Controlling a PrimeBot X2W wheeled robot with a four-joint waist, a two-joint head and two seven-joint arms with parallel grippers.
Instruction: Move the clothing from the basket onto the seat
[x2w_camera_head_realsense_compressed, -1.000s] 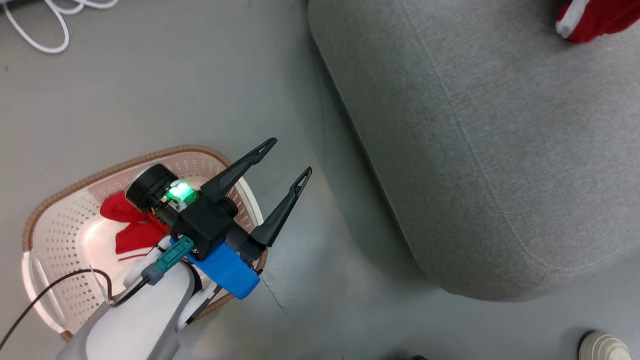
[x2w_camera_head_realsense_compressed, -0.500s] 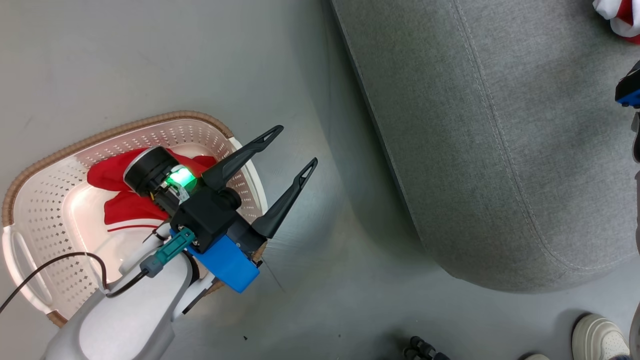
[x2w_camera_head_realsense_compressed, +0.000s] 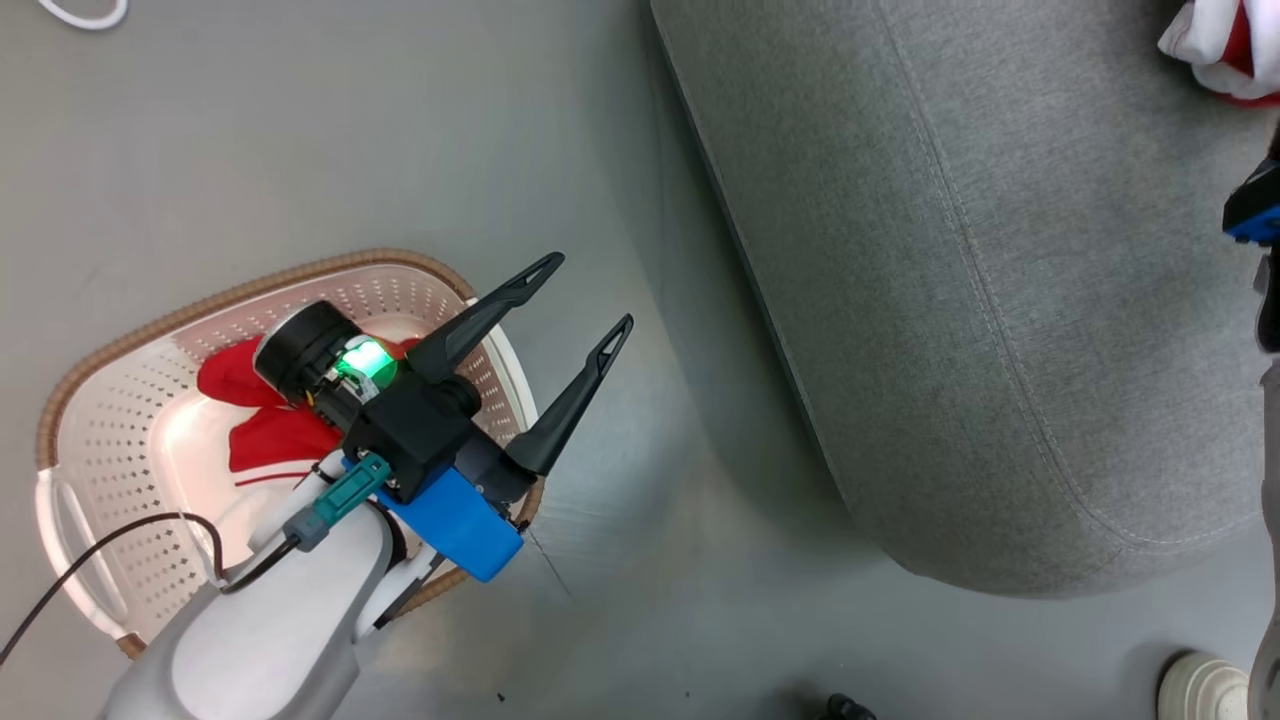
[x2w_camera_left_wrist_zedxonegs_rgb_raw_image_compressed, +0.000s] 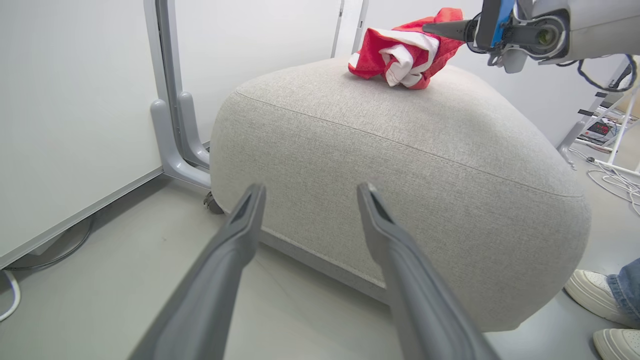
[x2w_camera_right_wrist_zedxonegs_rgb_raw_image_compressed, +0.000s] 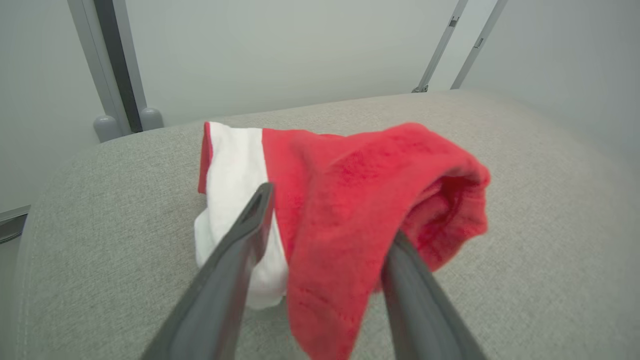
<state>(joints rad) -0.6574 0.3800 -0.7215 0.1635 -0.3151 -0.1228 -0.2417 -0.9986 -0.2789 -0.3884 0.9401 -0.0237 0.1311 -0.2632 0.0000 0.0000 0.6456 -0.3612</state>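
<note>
Right gripper (x2w_camera_right_wrist_zedxonegs_rgb_raw_image_compressed: 330, 212): fingers stand apart over the seat (x2w_camera_right_wrist_zedxonegs_rgb_raw_image_compressed: 550, 210). The red garment (x2w_camera_right_wrist_zedxonegs_rgb_raw_image_compressed: 350, 165) bulges between them but is not pinched. This looks like a release, since the cloth rests on the cushion.
Left gripper (x2w_camera_head_realsense_compressed: 585, 292): spread wide and empty, it hovers above the basket (x2w_camera_head_realsense_compressed: 150, 330) at the rim nearest the seat, fingers aimed at the seat's side. It is probably parked clear of the other arm and ready for another pick.
Red garment: a crumpled heap towards the far end of the seat's top. A white panel is folded against the bright red, and one red flap droops between the fingers. The cloth looks soft, limp and fleecy.
Why there: the cushion top is broad and gently rounded, so the heap should stay put.
Remaining clothing (x2w_camera_head_realsense_compressed: 265, 440): red cloth with thin white trim lies bunched on the basket's bottom, partly hidden under the left wrist.
Basket position: on the floor (x2w_camera_head_realsense_compressed: 300, 150) near the seat, with a strip of floor between them.
Progress: judged partway, with one piece delivered and at least one left to fetch.
Risk: the drooping flap may catch on a finger when the arm withdraws.
</note>
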